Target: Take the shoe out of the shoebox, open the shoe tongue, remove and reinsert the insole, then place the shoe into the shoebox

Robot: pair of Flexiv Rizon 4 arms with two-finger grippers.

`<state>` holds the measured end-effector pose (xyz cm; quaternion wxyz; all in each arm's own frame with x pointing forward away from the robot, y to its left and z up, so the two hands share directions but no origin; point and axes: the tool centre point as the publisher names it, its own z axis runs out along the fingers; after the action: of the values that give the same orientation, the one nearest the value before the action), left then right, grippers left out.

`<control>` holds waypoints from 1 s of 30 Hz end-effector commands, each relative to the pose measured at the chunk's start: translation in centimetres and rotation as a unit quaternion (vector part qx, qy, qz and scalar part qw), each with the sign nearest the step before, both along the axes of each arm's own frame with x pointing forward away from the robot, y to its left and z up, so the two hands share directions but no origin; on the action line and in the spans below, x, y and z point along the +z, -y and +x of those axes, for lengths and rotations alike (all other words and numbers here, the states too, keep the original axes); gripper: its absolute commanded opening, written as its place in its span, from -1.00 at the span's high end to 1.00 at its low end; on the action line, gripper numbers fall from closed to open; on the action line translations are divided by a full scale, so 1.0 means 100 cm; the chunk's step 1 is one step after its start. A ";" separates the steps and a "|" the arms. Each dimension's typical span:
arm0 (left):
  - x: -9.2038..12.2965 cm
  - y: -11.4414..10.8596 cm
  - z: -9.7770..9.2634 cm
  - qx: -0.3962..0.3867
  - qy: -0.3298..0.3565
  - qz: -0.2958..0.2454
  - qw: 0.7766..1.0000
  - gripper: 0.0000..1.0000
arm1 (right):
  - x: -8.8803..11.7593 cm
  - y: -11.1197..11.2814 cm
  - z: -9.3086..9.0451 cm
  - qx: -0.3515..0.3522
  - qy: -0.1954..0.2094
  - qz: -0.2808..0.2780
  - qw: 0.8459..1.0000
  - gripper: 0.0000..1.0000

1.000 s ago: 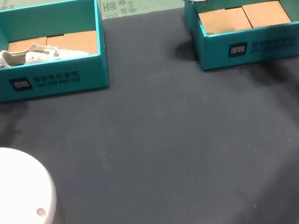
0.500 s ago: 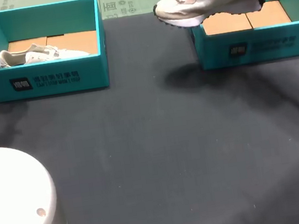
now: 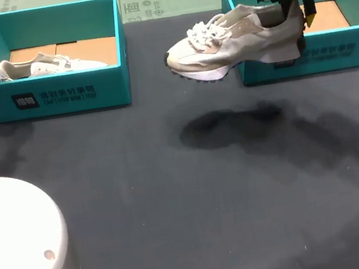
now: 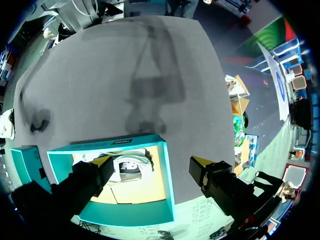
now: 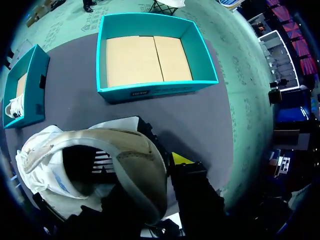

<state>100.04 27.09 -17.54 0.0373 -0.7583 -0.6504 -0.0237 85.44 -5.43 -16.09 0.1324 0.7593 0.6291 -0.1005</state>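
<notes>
Extraction stage: effectively complete. Shoe (image 3: 230,40) location: airborne, outside the right-hand shoebox (image 3: 329,56), near the far edge of the worktop (image 3: 194,192), toe toward the middle, heel overlapping the box's front wall as seen from the head view. Right hand (image 3: 298,17): clenched on the heel collar, one finger inside, one outside. Left hand (image 4: 152,162): released, hovering over the other shoebox (image 4: 169,190) at the far left corner. Outstanding: set down, open tongue, pull and refit insole, return to box.
</notes>
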 end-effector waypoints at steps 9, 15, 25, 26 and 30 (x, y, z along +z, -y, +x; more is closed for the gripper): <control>0.000 0.000 -0.001 -0.001 0.001 0.001 1.000 -1.00 | -0.020 -0.053 -0.059 0.024 0.103 -0.014 0.994 1.00; 0.000 0.000 -0.001 -0.001 0.001 0.001 1.000 -1.00 | -0.035 -0.089 -0.080 0.022 0.101 -0.008 0.995 1.00; 0.000 0.000 -0.001 -0.001 0.001 0.001 1.000 -1.00 | -0.062 -0.132 -0.102 0.010 0.093 -0.007 0.996 1.00; 0.000 0.000 -0.001 -0.001 0.001 0.001 1.000 -1.00 | -0.065 -0.136 -0.104 0.006 0.089 -0.008 0.996 1.00; 0.000 0.000 -0.001 -0.001 0.001 0.001 1.000 -1.00 | -0.079 -0.149 -0.109 0.001 0.087 0.000 0.996 1.00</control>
<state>100.04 27.09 -17.54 0.0372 -0.7583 -0.6504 -0.0237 74.20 7.92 -22.84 0.1805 0.7640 0.6190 -0.0244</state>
